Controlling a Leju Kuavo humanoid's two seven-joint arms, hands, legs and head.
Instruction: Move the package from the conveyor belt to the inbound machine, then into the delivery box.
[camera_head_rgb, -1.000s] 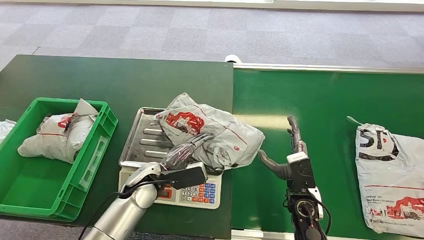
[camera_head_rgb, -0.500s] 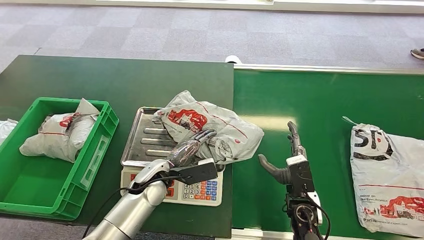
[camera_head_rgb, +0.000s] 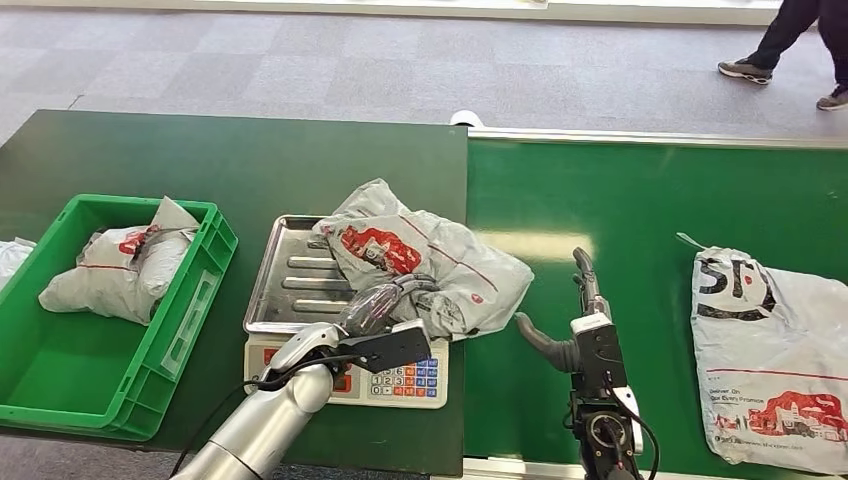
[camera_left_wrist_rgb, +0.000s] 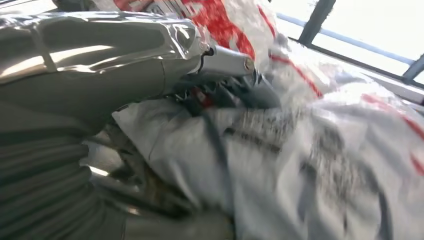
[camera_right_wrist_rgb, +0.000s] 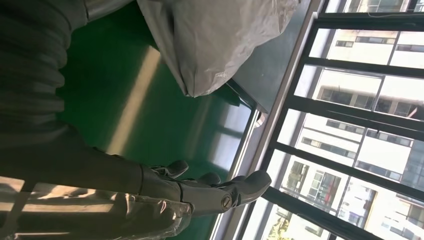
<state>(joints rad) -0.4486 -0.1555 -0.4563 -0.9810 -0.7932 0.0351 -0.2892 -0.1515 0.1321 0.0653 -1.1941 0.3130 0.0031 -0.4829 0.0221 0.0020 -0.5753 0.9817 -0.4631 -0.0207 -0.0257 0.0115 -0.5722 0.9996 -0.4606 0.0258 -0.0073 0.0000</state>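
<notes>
Fingers (camera_head_rgb: 385, 296) of left hand (camera_head_rgb: 372, 305) on package (camera_head_rgb: 430, 262) | right hand (camera_head_rgb: 575, 300) open, upright

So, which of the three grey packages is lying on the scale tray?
The middle package, under the left hand. The others lie in the green crate and on the conveyor belt.

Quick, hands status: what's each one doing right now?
Left hand: fingers on the grey package on the scale tray; grip cannot be told.
Right hand: open, holding nothing.
</notes>
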